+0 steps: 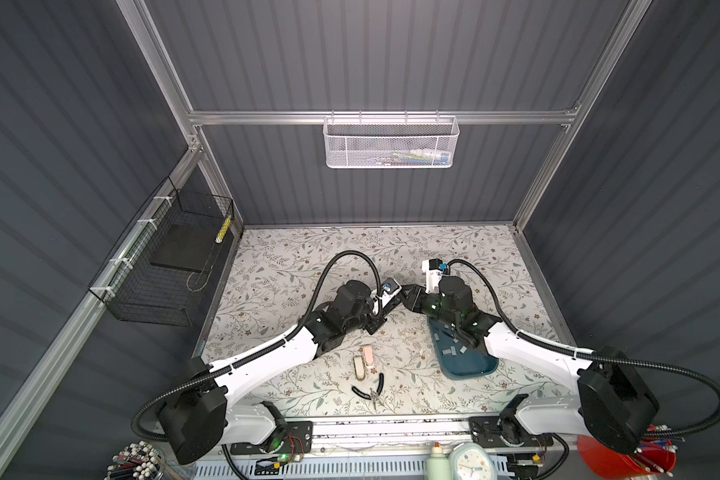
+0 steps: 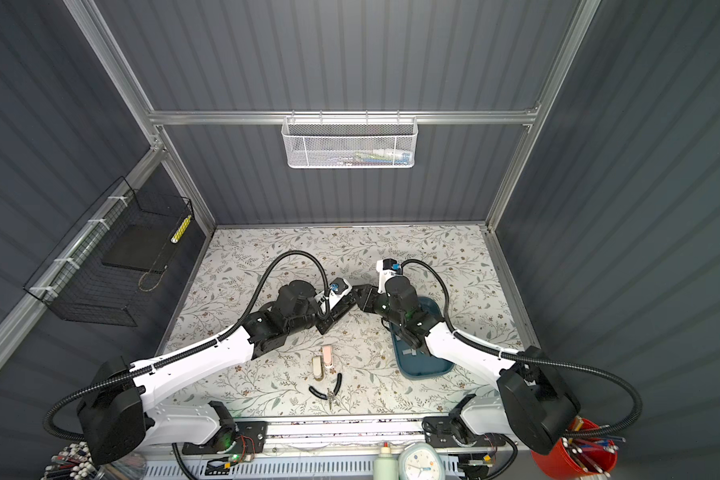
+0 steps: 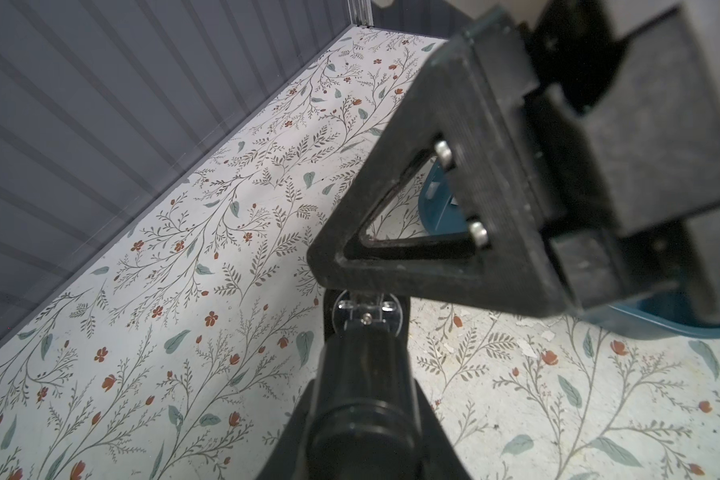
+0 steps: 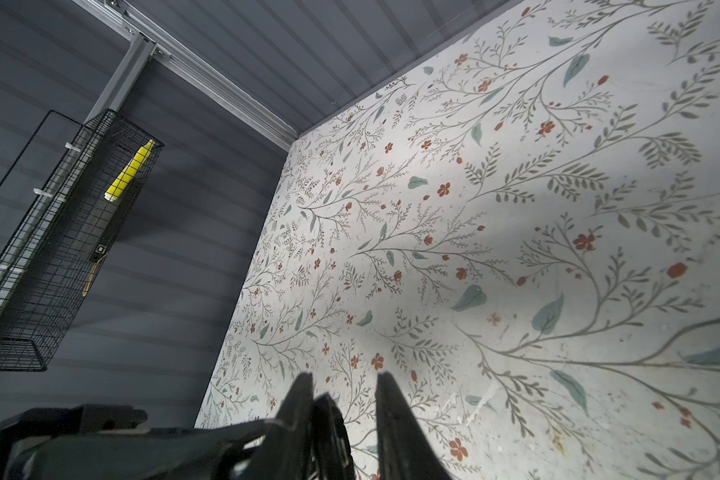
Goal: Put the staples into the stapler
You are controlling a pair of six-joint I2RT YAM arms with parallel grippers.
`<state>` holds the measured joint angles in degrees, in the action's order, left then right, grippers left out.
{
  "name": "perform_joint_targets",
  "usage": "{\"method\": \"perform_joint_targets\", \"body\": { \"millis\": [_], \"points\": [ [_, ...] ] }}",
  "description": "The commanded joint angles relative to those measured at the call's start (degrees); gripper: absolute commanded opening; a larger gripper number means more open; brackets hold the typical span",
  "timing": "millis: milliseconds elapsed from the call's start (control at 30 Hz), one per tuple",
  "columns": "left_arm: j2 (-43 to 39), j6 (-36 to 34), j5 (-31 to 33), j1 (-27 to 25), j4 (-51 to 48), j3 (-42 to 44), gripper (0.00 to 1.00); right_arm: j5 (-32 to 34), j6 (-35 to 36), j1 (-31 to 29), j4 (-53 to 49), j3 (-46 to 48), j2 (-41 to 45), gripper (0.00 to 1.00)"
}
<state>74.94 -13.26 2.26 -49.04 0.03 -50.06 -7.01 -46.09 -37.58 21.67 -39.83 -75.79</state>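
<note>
Nearest the front edge of the floral table (image 1: pixel 275 266), black-handled pliers (image 1: pixel 370 388) lie, with two small pale staplers (image 1: pixel 363 363) just behind them. Further in and to the right, the staples (image 1: pixel 449 353) lie loose in a blue tray (image 1: pixel 468 374), partly under the right arm (image 1: pixel 516 345). Beyond, at mid-table, the left gripper (image 3: pixel 362 395) is clamped on the black stapler (image 3: pixel 364 357). The right gripper (image 4: pixel 344 376) meets it there, jaws a little apart around a black part, seemingly the stapler's. I cannot tell whether they pinch it. A white mesh basket (image 1: pixel 389 143) hangs on the back wall.
</note>
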Motion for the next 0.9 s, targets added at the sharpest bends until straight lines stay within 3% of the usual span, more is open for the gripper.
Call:
{"method": "perform_joint_targets", "body": {
  "millis": [0,367,867],
  "points": [
    [-3.8,0.78,-1.31,-0.01,6.46,-0.44,0.0,2.83,-0.16,0.32,-0.43,1.78,-0.59,0.28],
    [-4.52,1.79,-7.04,0.85,7.73,0.13,0.0,4.25,-0.4,0.14,5.18,5.88,-1.63,0.3],
    [-6.65,3.49,-9.46,2.81,9.56,1.71,0.0,9.09,-1.64,-0.02,9.93,9.34,-6.11,0.27]
  ]
}}
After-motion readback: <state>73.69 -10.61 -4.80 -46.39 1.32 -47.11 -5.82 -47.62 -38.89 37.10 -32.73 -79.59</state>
